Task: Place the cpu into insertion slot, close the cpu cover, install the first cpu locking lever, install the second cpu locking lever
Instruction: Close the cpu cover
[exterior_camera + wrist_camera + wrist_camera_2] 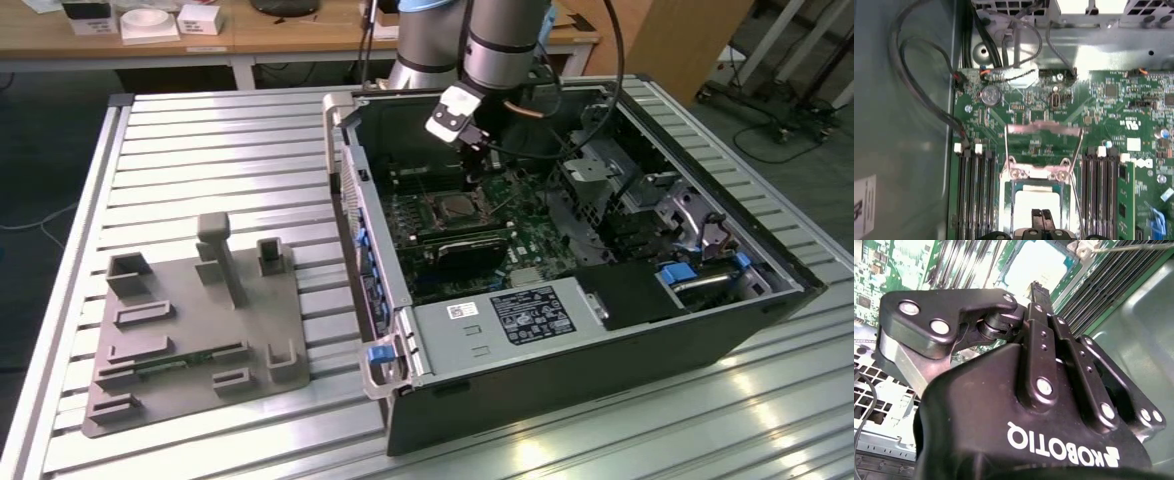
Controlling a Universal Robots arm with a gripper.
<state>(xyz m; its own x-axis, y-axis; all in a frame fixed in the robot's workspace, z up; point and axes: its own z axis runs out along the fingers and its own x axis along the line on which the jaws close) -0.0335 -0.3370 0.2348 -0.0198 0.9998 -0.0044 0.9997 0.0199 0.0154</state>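
The gripper (1041,214), fingers pinched together and empty, hung right over the cpu (1026,200); a gentle, straight push seemed best.

The cpu (1026,202) is pale silver, the motherboard (1114,115) green, the tool (1041,216) black, the slatted table (200,150) silvery grey.

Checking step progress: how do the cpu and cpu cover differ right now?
The cpu lies flat in the socket; the cpu cover is swung up on its hinge, not over it. The cpu is a solid pale plate; the cpu cover is a thin frame with the board showing through. Both are metallic.
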